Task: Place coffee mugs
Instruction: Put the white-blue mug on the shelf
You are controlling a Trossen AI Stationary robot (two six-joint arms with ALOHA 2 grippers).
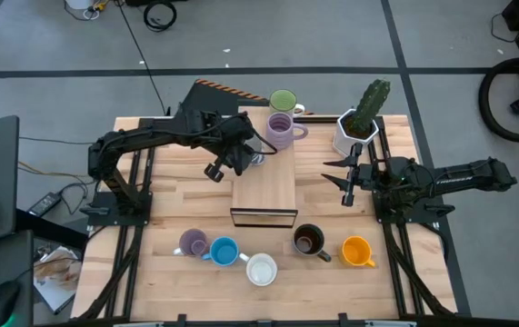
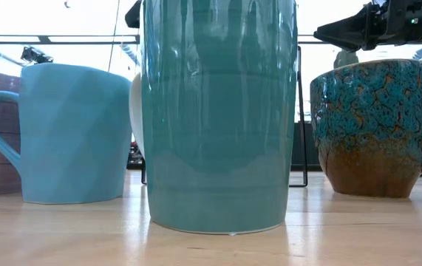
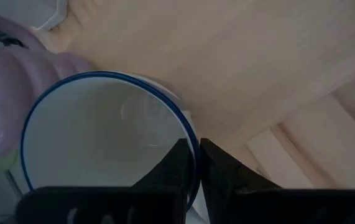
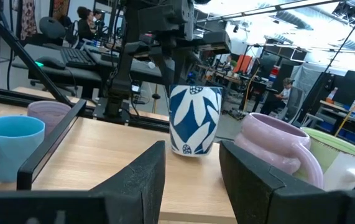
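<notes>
Pale wood table (image 1: 159,272) carries a raised wooden block (image 1: 264,189). The left gripper (image 3: 196,163), reaching across from the left, is clamped on the rim of a white blue-patterned mug (image 4: 194,119) on that block, beside the lilac mug (image 1: 280,130) and green mug (image 1: 283,100). The right gripper (image 4: 193,163) hovers by the cactus pot (image 1: 354,133), fingers apart, empty. Five mugs line the near edge.

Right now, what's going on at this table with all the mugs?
The left hand is pinched shut on the rim of a white mug with a blue leaf pattern, over the light wooden box mid-table. A lilac mug and a green mug stand just behind it. The right hand waits open near the white hexagonal cactus pot. Five more mugs line the front edge.
</notes>
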